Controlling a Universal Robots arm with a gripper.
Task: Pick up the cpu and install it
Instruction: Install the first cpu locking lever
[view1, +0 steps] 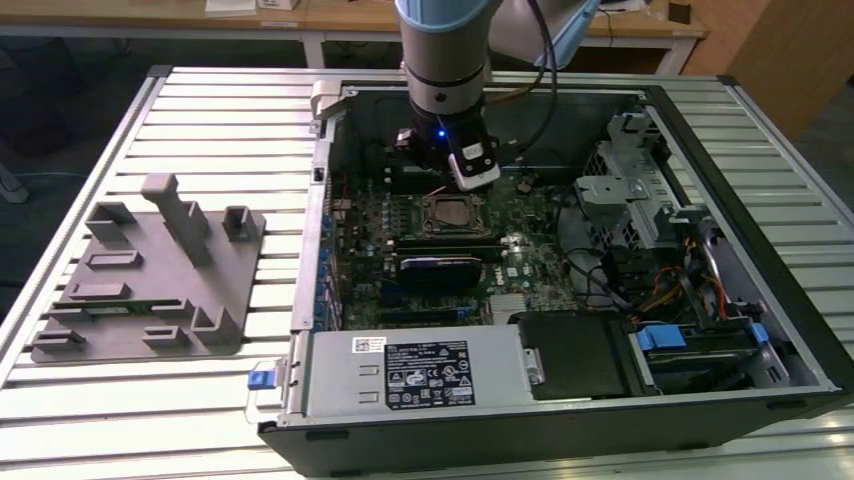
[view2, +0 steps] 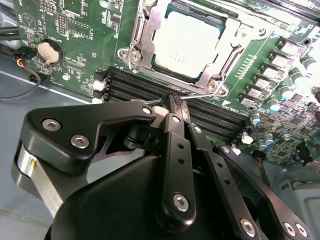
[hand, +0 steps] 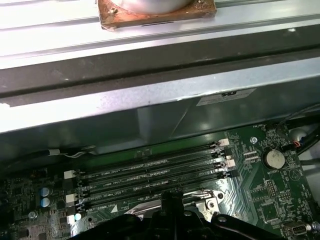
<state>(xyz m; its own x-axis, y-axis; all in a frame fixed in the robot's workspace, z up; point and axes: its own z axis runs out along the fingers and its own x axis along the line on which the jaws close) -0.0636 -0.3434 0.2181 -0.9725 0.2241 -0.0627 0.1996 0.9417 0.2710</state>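
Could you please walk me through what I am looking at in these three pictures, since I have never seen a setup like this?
The exterior view looks down on a slatted metal table holding an open computer case and, at the exterior view's left, a grey tray of plastic blocks. A robot arm reaches down into the case over the green motherboard. The other two pictures come from cameras riding on the arm's wrist. In the second wrist view, the black gripper is shut, its tips near the socket's thin wire lever, and the cpu lies in its socket. The first wrist view shows the row of black memory slots and the case wall.
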